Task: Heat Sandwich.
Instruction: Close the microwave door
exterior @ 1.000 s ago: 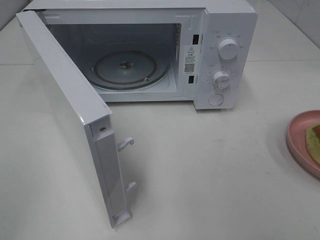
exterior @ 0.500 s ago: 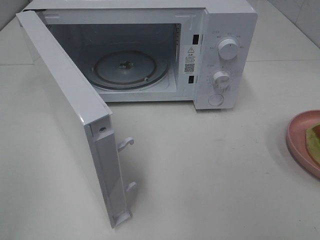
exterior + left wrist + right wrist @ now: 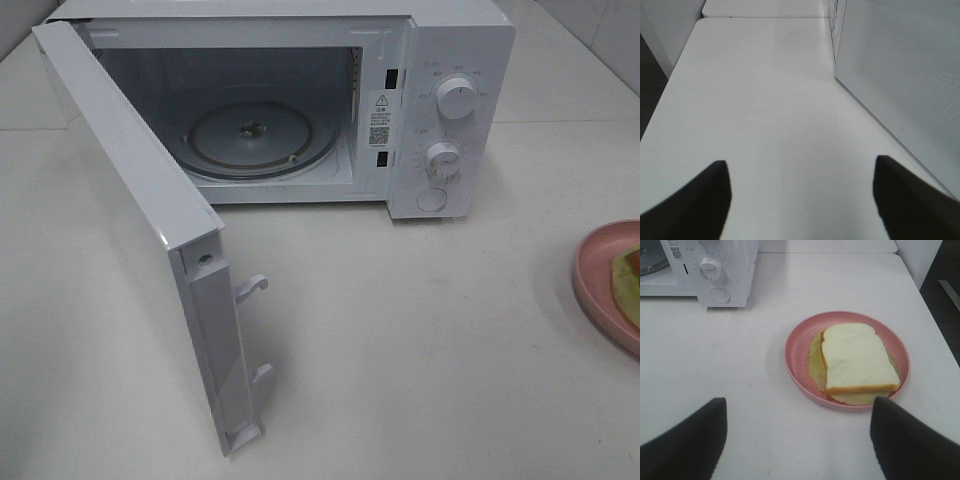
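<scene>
The sandwich (image 3: pixel 856 360), white bread over pale green lettuce, lies on a round pink plate (image 3: pixel 800 347) on the white table. In the exterior high view only a sliver of the sandwich (image 3: pixel 630 278) and the plate (image 3: pixel 597 280) shows at the right edge. The white microwave (image 3: pixel 450 60) stands at the back with its door (image 3: pixel 140 220) swung wide open and the glass turntable (image 3: pixel 262 135) bare. My right gripper (image 3: pixel 799 440) hovers open, short of the plate, holding nothing. My left gripper (image 3: pixel 802 200) is open over bare table beside the door's outer face (image 3: pixel 905 75). Neither arm shows in the exterior high view.
The open door juts toward the table's front on the left, with two latch hooks (image 3: pixel 252 288) on its edge. Control knobs (image 3: pixel 457 97) sit on the microwave's right panel. The table's edge (image 3: pixel 660 95) drops off near the left gripper, and another edge (image 3: pixel 932 310) runs just beyond the plate.
</scene>
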Controlling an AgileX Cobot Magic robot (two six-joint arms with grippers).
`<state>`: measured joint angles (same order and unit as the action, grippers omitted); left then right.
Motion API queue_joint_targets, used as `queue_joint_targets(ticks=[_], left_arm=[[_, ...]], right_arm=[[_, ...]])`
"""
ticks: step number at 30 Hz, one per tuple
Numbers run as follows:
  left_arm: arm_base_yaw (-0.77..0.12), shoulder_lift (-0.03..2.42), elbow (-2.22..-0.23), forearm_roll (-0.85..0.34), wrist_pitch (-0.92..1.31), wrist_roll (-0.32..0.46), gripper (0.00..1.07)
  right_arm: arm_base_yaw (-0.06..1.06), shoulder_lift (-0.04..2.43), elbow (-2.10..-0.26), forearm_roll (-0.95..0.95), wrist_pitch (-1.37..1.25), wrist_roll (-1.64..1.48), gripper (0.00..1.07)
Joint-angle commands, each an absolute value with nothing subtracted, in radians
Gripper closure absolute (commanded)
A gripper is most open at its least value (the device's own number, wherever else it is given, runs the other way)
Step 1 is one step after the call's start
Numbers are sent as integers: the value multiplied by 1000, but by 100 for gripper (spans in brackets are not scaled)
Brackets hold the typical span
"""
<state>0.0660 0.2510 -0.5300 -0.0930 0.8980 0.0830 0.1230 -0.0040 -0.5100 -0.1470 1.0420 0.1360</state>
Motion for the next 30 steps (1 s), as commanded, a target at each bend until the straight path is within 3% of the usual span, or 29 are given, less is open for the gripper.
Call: queue_joint_targets(ticks=[1, 2, 3, 5, 6, 7, 9, 24, 30], left_arm=[[66, 342, -537, -97, 845, 86, 56], [66, 363, -535, -97, 834, 86, 68], [66, 363, -535, -97, 834, 86, 68], [66, 399, -531, -102, 810, 84, 80], [66, 433, -526, -103, 789, 85, 95], [66, 433, -526, -103, 789, 85, 95], [66, 464, -516, -101, 766, 93, 106], [66, 538, -226, -101, 93, 155, 106], [66, 619, -196, -93, -69, 155, 106]], right_arm=[[117, -31, -507, -152, 1039, 129, 31], [117, -31, -507, -152, 1039, 129, 31], [117, -31, -507, -152, 1039, 129, 31], [117, -31, -507, -152, 1039, 129, 31], [117, -31, -507, -152, 1039, 129, 31], [117, -31, -507, -152, 1039, 129, 31], [117, -31, -507, -152, 1039, 129, 31], [117, -31, -507, -152, 1039, 129, 31], [117, -31, -507, -152, 1039, 129, 31]])
